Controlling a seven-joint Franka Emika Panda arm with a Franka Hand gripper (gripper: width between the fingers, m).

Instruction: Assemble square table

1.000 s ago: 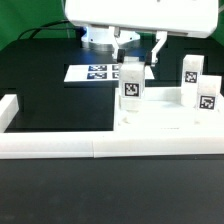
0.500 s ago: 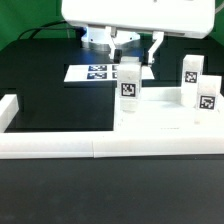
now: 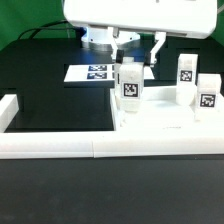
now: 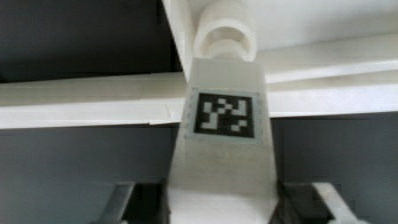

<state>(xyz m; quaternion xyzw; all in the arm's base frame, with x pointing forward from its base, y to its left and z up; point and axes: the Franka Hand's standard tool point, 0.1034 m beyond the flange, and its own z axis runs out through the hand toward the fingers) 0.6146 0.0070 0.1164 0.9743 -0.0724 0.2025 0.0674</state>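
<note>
The gripper (image 3: pixel 138 52) hangs about a leg's height above the square table's slab (image 3: pixel 160 118), its two fingers clamped on the sides of an upright leg block (image 3: pixel 130 84), as the wrist view confirms with a finger (image 4: pixel 130 203) on either flank of the same block (image 4: pixel 222 140). The block's long axis runs vertically, tag facing the exterior camera. Two more leg blocks (image 3: pixel 186 72) (image 3: pixel 206 93) stand upright on the slab, well apart from the gripper toward the exterior view's right. The white border rail (image 3: pixel 70 145) closes off the near edge below the gripper. Open black table (image 3: pixel 55 105) lies toward the exterior view's left, and the marker board (image 3: pixel 92 72) lies flat behind it.
</note>
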